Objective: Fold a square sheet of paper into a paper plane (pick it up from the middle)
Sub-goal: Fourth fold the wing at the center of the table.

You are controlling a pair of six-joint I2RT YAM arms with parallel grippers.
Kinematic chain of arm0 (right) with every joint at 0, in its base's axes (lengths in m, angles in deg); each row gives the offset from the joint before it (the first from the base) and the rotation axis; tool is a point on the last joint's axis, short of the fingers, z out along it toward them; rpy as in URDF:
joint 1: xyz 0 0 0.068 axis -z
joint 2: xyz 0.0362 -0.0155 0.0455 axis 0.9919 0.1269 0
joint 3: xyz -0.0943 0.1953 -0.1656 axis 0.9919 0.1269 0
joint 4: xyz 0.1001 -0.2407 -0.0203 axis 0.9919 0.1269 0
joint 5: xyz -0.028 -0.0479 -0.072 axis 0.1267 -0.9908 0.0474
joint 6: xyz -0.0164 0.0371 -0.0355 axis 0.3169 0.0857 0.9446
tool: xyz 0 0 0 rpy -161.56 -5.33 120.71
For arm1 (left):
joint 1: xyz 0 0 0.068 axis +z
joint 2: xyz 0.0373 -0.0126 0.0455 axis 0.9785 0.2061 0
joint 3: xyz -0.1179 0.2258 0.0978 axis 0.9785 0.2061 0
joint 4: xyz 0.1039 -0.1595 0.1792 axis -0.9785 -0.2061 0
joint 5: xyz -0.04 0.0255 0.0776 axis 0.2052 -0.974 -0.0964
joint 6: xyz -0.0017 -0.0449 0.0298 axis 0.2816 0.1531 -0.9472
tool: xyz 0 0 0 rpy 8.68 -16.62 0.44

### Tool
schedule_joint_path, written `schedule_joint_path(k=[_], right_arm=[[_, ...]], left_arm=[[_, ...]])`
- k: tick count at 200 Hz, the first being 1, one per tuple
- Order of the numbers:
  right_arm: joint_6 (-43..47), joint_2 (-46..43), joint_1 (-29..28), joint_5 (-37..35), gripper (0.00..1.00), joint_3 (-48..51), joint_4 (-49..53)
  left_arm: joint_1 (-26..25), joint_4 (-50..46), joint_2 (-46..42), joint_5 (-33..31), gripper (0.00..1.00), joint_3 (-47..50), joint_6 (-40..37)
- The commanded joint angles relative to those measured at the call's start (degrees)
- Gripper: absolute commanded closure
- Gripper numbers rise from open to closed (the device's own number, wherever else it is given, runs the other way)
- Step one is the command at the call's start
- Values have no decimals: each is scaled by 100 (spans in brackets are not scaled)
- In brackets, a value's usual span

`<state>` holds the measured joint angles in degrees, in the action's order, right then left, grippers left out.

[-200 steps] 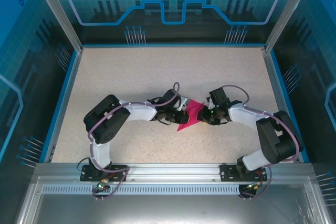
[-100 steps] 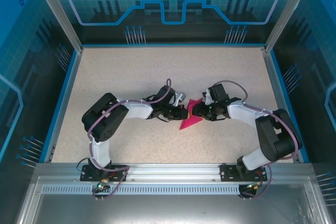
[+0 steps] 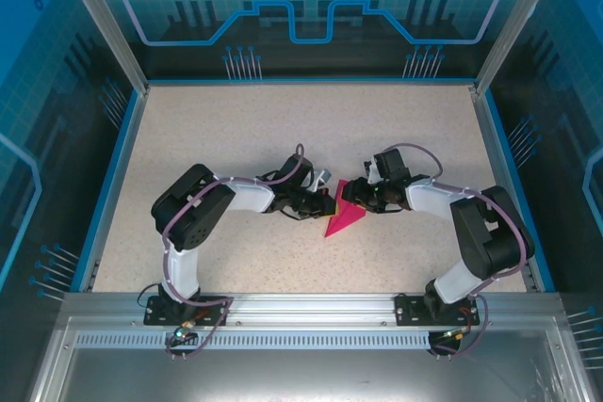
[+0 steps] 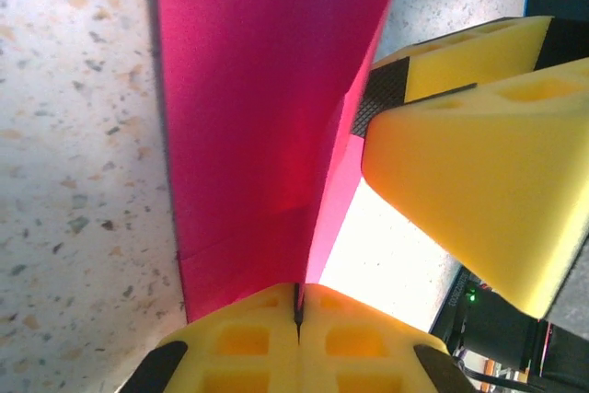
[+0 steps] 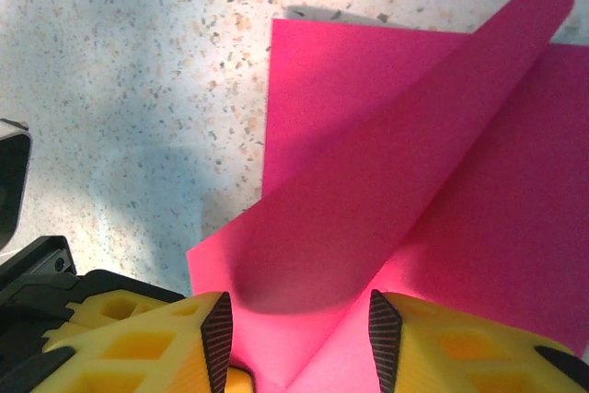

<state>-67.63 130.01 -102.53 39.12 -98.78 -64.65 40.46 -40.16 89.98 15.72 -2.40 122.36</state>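
A speckled beige tabletop sits inside blue printed walls, and the work lies near its middle, between the two arms. The left gripper is pinched tight on an edge of the thin magenta-pink square sheet of paper. The right gripper stands partly apart, its jaws straddling the raised flap without clamping it. For a clean crease, I judge the left should anchor the sheet while the right lays the flap down and presses along the fold. The paper looks smooth and matte, with one flap slanting up over the flat part.
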Motion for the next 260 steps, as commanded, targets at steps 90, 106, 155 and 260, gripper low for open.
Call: schedule_joint_path(k=[90, 106, 155, 260], right_arm=[[123, 542, 65, -498, 54, -189, 681], [80, 649, 49, -649, 54, -258, 853], [27, 918, -27, -997, 53, -458, 1313], [-33, 1175, -145, -1258, 52, -603, 1710]], left_arm=[[115, -25, 77, 158, 88, -115, 120], [135, -52, -95, 13, 83, -14, 82], [155, -131, -858, -820, 72, 413, -109], [-115, 278, -493, -854, 88, 168, -119]])
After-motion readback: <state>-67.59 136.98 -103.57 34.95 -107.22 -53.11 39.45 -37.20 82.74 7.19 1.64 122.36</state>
